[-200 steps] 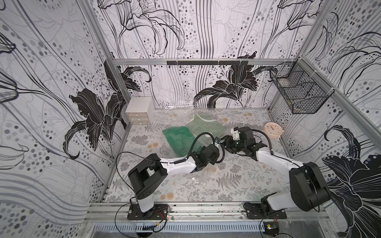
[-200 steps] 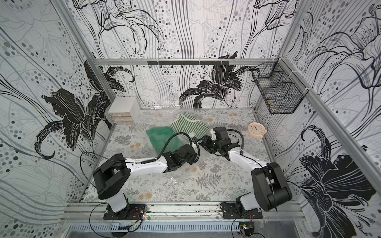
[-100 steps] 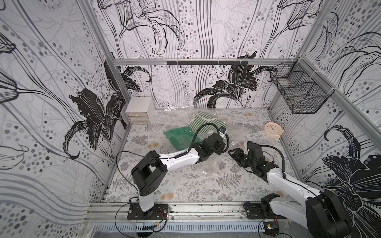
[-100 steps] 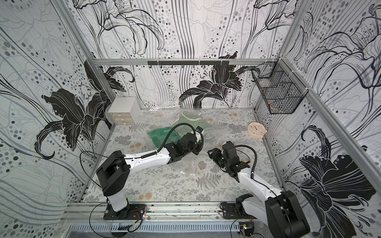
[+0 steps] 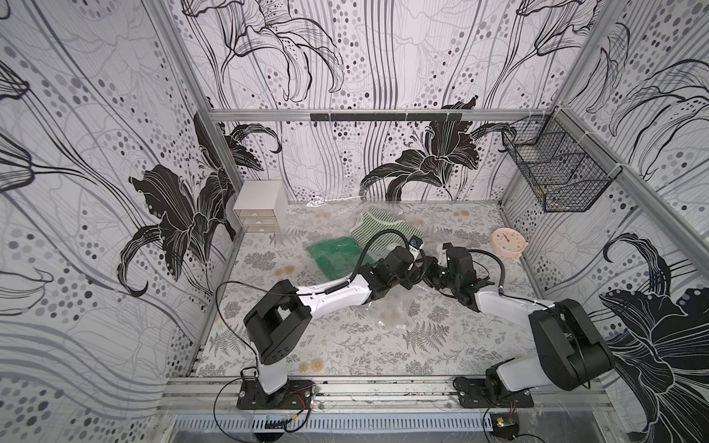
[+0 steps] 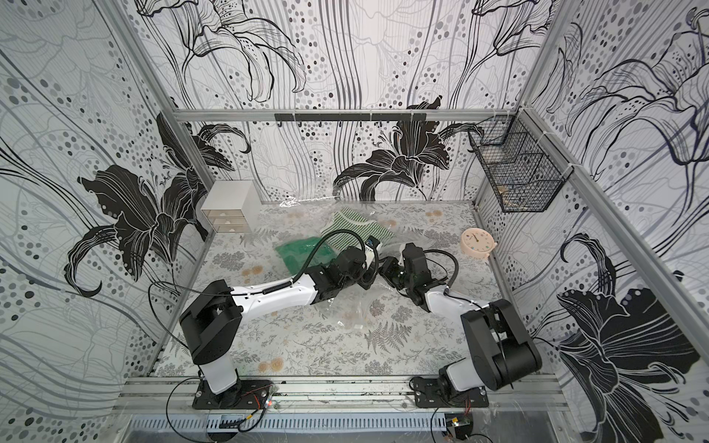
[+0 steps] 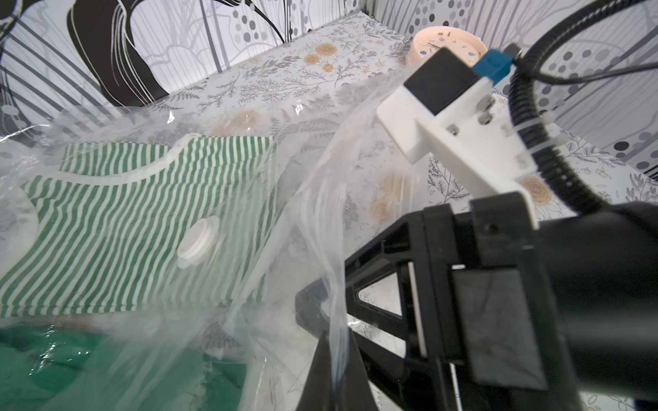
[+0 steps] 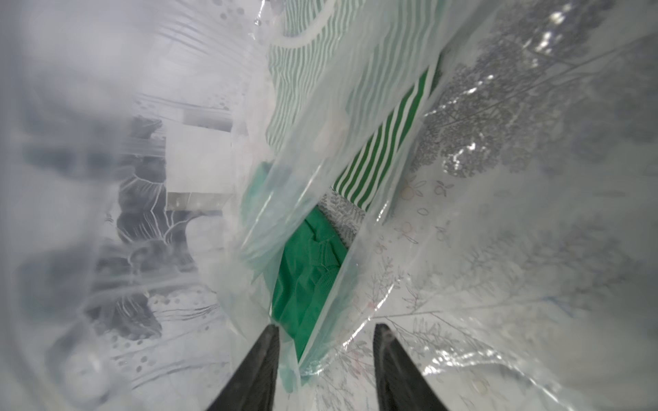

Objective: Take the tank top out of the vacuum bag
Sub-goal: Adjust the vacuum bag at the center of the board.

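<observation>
Plastic film pinched tight in the left pincer (image 7: 334,377), holding the vacuum bag (image 7: 313,185) mouth up. The right pincer (image 8: 327,363) is half-spread, straddling a bag lip. The tank top (image 7: 124,213) lies nearer the mouth than the green shirt (image 8: 306,270); best slide in low before pinching stripes.

No text, label, brand or number could be read. Marks were seen on the dial of the pink clock (image 5: 507,242), but none could be deciphered.
</observation>
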`<state>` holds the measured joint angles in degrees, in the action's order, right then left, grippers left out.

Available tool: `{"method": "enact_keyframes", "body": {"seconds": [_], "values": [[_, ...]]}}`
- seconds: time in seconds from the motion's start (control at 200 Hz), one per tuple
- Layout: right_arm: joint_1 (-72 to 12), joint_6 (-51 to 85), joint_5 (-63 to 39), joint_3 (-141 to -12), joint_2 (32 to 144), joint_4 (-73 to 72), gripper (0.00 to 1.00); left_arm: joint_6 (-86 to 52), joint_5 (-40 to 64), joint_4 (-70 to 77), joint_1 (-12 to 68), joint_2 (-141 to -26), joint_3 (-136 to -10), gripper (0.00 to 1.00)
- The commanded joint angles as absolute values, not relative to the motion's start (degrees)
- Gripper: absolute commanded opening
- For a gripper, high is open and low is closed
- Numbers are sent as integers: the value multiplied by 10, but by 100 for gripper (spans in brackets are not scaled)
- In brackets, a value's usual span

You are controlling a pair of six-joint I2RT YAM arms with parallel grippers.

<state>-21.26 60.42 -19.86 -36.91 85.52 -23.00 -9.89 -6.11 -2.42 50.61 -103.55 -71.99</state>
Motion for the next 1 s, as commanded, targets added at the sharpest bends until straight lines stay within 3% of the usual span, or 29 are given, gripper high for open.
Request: {"method": "enact_keyframes", "body": {"seconds": [0.0,0.26,0.551,0.871,0.991], "values": [[-217,618,-230,-395,898,-297,46,-115,-24,-6,509,-1018,-737,0],[-217,630,-224,-424,990,-289,44,-127,-10,19,510,-1001,-732,0],[-216,599,-145,-443,979,-64,35,-117,-53,22,506,-989,-749,0],[-216,582,-85,-443,936,47,34,-113,-92,22,498,-969,-742,0],[-216,569,-100,-436,907,26,38,-116,-83,23,496,-970,-741,0]]}}
